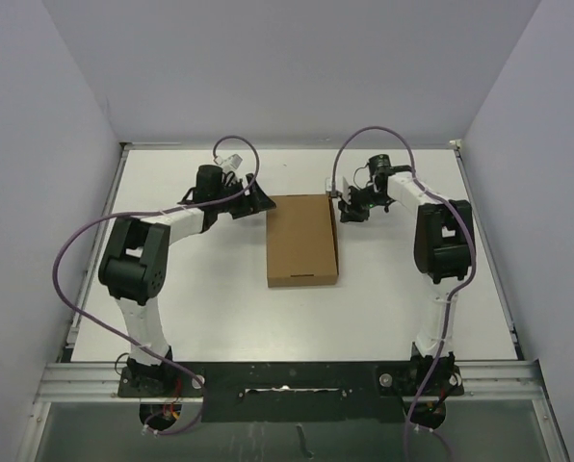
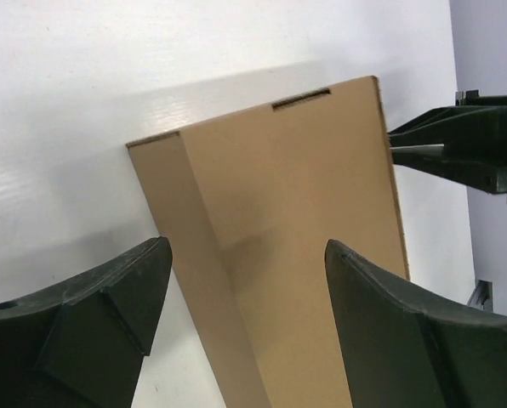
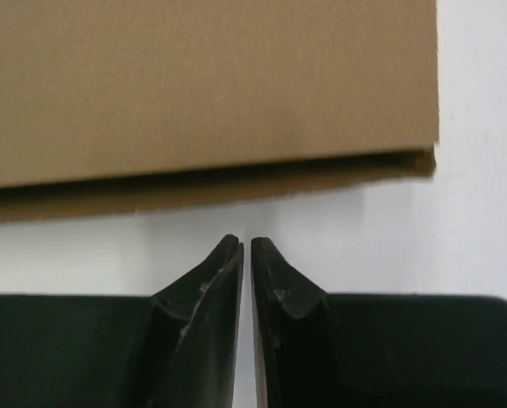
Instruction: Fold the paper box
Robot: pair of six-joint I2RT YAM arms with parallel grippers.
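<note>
The paper box (image 1: pixel 301 241) is a plain brown carton lying flat and closed at the middle of the white table (image 1: pixel 171 289). My left gripper (image 1: pixel 260 200) is at the box's far left corner, open, with nothing between its fingers. In the left wrist view the box (image 2: pixel 296 212) runs away beneath the wide-apart left gripper (image 2: pixel 247 246), and a slot shows at its far edge. My right gripper (image 1: pixel 340 204) sits just off the box's far right corner. The right wrist view shows the right gripper (image 3: pixel 246 240) shut to a thin slit, empty, a short way from the box's side (image 3: pixel 202 85).
The right gripper's dark fingers (image 2: pixel 458 149) show beyond the box in the left wrist view. Grey walls enclose the table on the left, back and right. A metal rail (image 1: pixel 287 380) with both arm bases runs along the near edge.
</note>
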